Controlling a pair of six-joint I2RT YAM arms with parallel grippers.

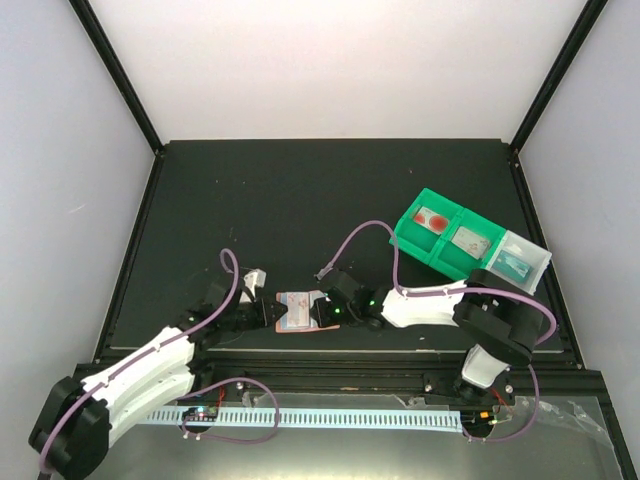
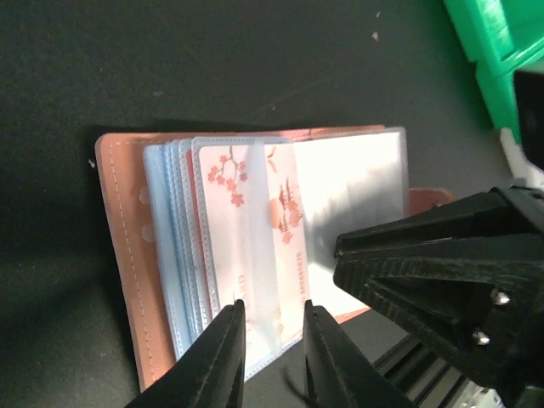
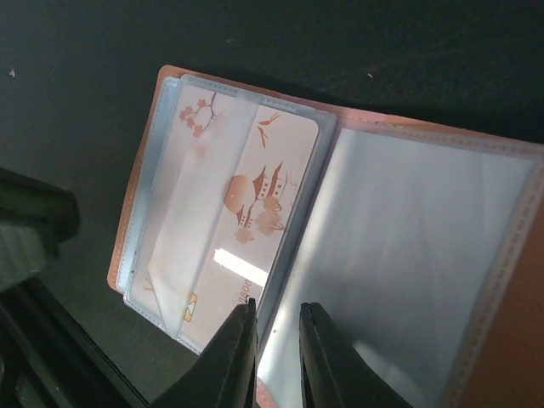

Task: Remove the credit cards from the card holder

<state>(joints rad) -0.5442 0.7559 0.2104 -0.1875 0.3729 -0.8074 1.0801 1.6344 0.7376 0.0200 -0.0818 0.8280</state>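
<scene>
The card holder (image 1: 296,311) lies open on the black table near its front edge, between my two grippers. Its terracotta cover (image 2: 123,255) frames a stack of clear, bluish sleeves. The top sleeve holds a white credit card (image 2: 255,204) with red blossom and pagoda print, also in the right wrist view (image 3: 246,212). My left gripper (image 2: 270,340) is open, its fingers astride the near edge of that sleeve. My right gripper (image 3: 279,340) is open by a narrow gap over the sleeves' spine, beside an empty clear sleeve (image 3: 408,255). No clearly red card shows in the holder.
Two joined green bins (image 1: 445,235) and a clear bin (image 1: 522,260) stand at the right, each with something inside. The small white piece behind my left gripper is part of its mount. The table's front rail (image 1: 330,352) runs just below the holder.
</scene>
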